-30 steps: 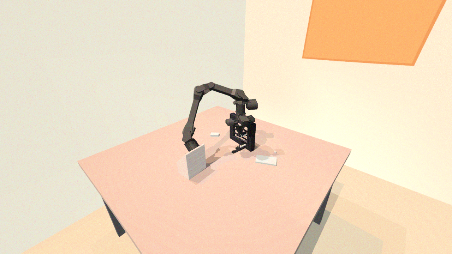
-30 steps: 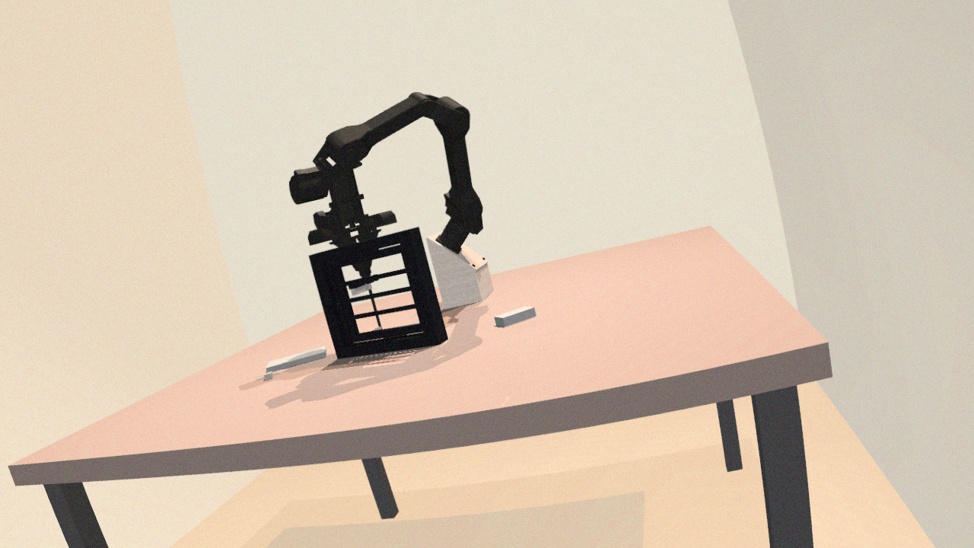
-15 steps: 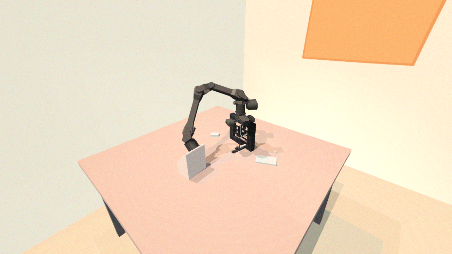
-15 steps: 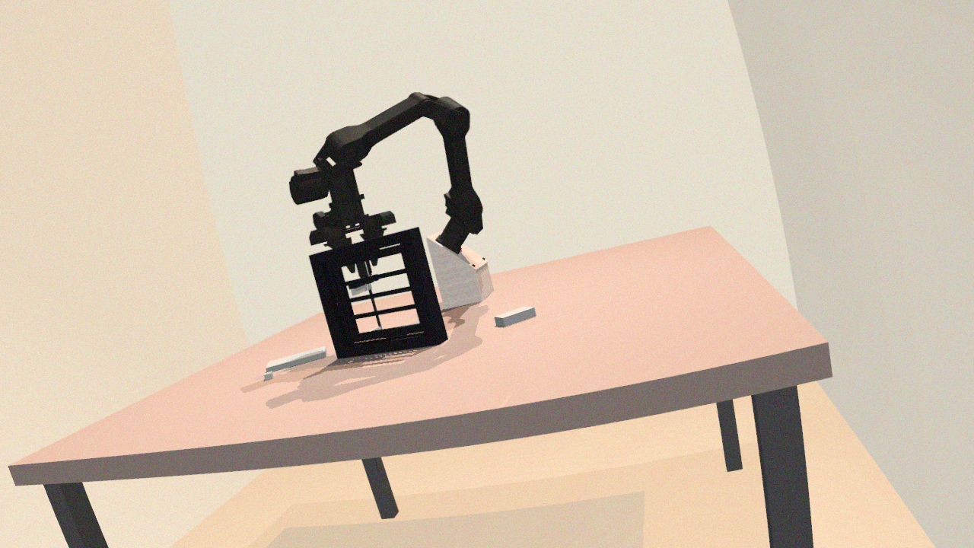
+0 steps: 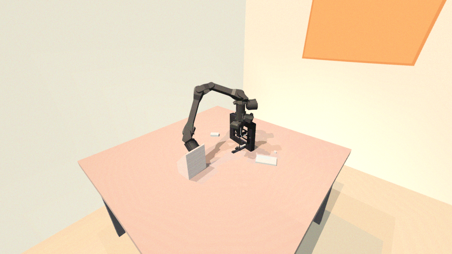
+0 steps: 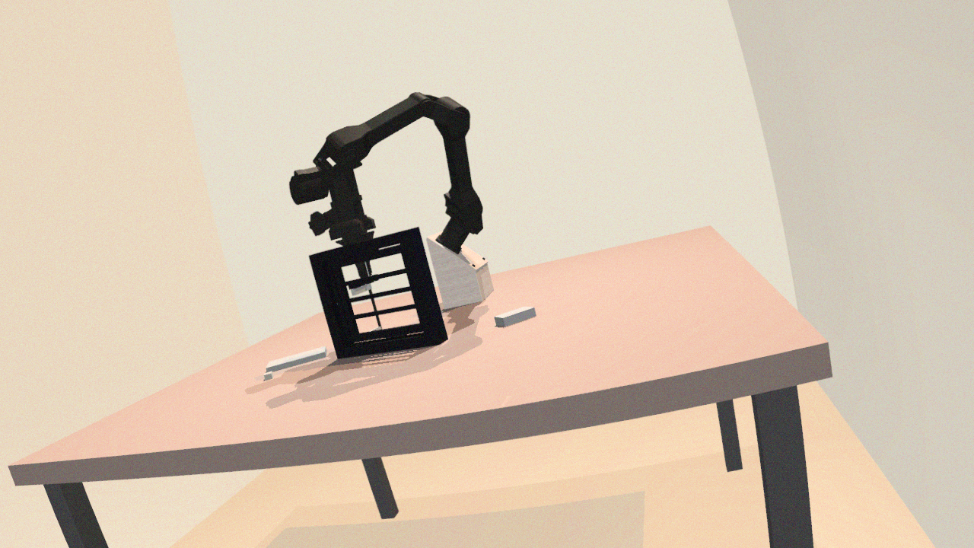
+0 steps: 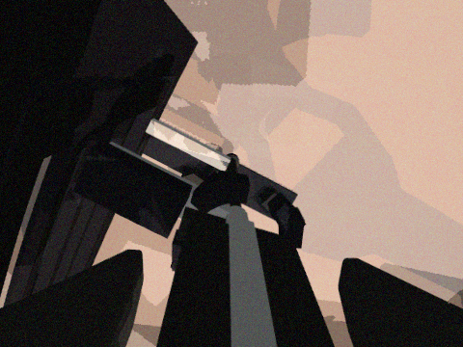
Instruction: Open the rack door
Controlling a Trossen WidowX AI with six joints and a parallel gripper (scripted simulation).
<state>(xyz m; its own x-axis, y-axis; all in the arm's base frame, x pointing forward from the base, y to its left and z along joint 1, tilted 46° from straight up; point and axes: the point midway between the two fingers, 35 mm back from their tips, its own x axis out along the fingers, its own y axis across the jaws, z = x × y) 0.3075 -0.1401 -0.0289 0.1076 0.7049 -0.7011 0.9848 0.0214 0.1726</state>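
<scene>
The black rack frame stands upright on the table. Its dark door is swung out toward the arm's side, seen nearly edge-on, and looks roughly square to the frame. My gripper points down beside the frame, low at the door. Its two fingers stand well apart in the wrist view. A dark upright piece with a grey strip, which looks like the handle, stands between them. Gaps show on both sides there. The handle's exact turn is hard to read, and the top and exterior views mostly hide it.
A flat white block and a tiny white cube lie on one side of the frame. Another white block lies on the other side. The arm's pale base stands behind the door's side.
</scene>
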